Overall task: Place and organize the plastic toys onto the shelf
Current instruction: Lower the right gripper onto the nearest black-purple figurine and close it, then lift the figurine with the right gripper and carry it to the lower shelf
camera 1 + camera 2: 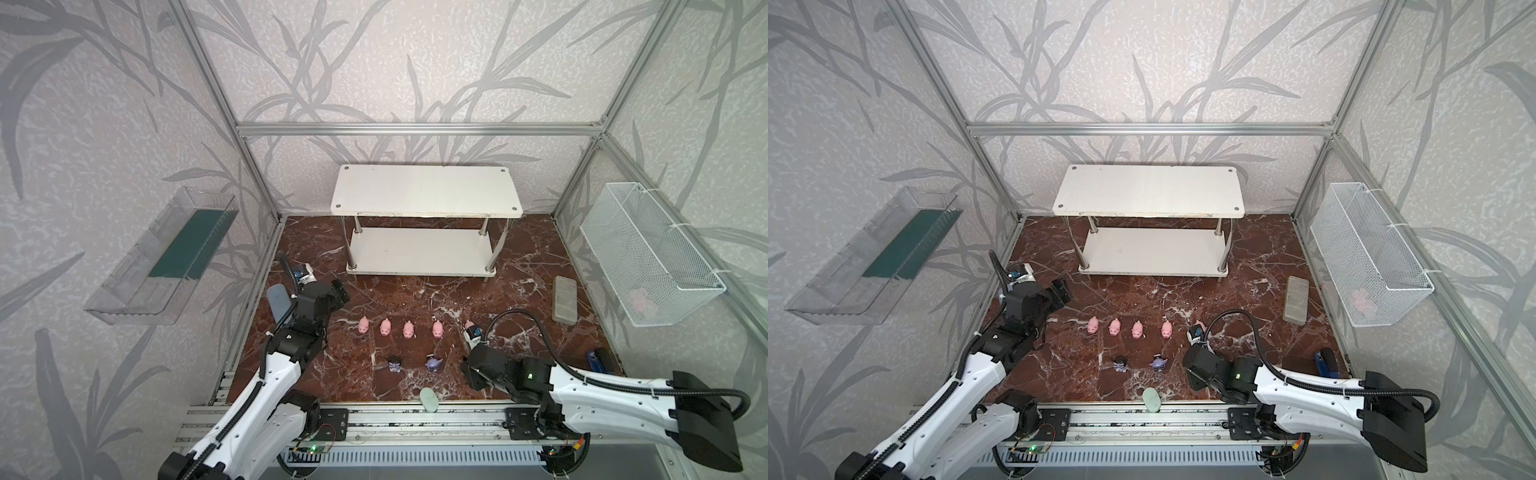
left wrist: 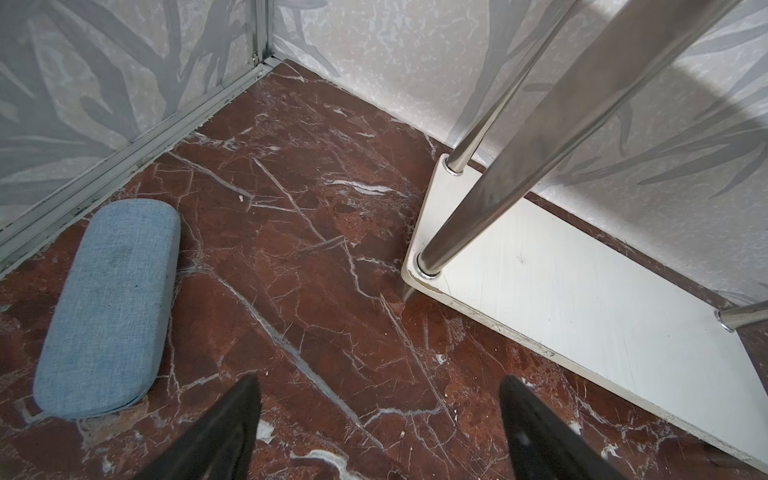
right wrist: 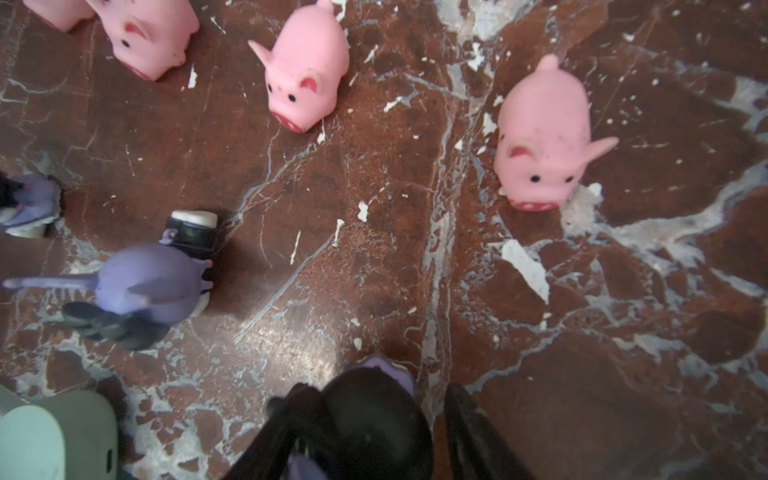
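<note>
The left hand (image 2: pixel 379 380) hangs wide open and empty over the red-brown marble table (image 1: pixel 536 257), beside the white 2-tier shelf (image 1: pixel 424 195), whose boards are both bare. 5 pink plastic pigs (image 1: pixel 408 329) and 2 black-and-purple figurines (image 1: pixel 395 363) stand mid-table. The right hand (image 3: pixel 370 399) brackets a 3rd figurine (image 3: pixel 374 419); whether it pinches it, I cannot tell. The next move is probably to grip, lift above the pigs and carry it shelfward.

Grey leaf-patterned walls (image 1: pixel 415 62), aluminium frame (image 1: pixel 415 126), white-veined red-brown marble floor (image 1: pixel 540 257).
</note>
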Action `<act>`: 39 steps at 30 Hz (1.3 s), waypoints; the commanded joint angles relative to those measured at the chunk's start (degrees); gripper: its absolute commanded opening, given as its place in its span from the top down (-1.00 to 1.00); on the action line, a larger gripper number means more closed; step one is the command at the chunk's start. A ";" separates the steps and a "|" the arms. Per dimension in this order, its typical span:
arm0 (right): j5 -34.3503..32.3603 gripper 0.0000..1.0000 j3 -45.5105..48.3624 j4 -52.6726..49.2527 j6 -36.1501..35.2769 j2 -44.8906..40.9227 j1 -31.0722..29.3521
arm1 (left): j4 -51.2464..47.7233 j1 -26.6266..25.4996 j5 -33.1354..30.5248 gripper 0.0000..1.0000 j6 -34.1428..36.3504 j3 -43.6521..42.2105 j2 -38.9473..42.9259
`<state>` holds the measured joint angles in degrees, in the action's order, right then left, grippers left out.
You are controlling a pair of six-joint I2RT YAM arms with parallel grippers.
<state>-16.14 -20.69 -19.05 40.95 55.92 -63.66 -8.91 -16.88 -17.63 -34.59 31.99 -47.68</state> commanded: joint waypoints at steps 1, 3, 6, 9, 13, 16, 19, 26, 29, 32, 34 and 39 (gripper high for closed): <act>0.14 -0.01 0.45 1.34 -0.41 0.42 0.32 | 0.78 -0.34 -0.57 -0.76 -1.12 -0.78 0.09; 0.40 0.06 0.56 1.49 -0.53 0.33 0.36 | 0.80 -0.34 -0.57 -0.76 -1.17 -0.96 0.20; 0.41 0.14 0.60 1.24 -0.89 -0.61 0.35 | 0.82 -0.34 -0.70 -0.76 -1.30 -1.35 0.30; 0.32 0.19 0.68 0.10 -1.28 -2.30 0.34 | 0.83 -0.34 -0.64 -0.76 -1.38 -1.57 0.59; 0.28 0.23 0.17 -2.38 -1.96 -4.37 0.35 | 0.82 -0.34 -0.91 -0.76 -1.44 -1.84 0.78; 0.26 0.30 -0.59 -4.12 -2.77 -5.44 0.37 | 0.96 -0.34 -0.87 -0.76 -1.57 -1.99 0.63; -0.35 0.30 -3.20 -7.39 -4.00 -6.23 0.44 | 1.04 -0.34 -0.77 -0.76 -1.62 -2.10 0.49; 3.41 0.32 -14.56 -12.92 -15.87 -5.03 8.64 | 1.12 -0.34 0.06 -0.76 -1.54 -2.17 0.54; 6.76 0.32 -19.52 -11.47 -22.64 -1.83 13.18 | 1.17 -0.34 0.58 -0.76 -1.54 -2.19 0.55; 10.14 0.33 -24.36 -8.47 -27.31 3.49 17.95 | 1.34 -0.34 1.16 -0.76 -1.59 -2.45 0.48; 12.88 0.33 -27.15 -6.17 -29.84 7.63 20.94 | 1.70 -0.30 1.56 -0.76 -1.62 -2.71 0.37; 14.20 0.34 -32.89 -0.24 -33.92 17.50 25.89 | 2.02 -0.32 2.68 -0.76 -1.29 -2.61 0.08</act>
<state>-4.40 -50.65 -23.70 12.01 70.28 -39.79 -7.68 -16.88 -15.62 -35.22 29.78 -47.68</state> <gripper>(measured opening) 0.384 0.881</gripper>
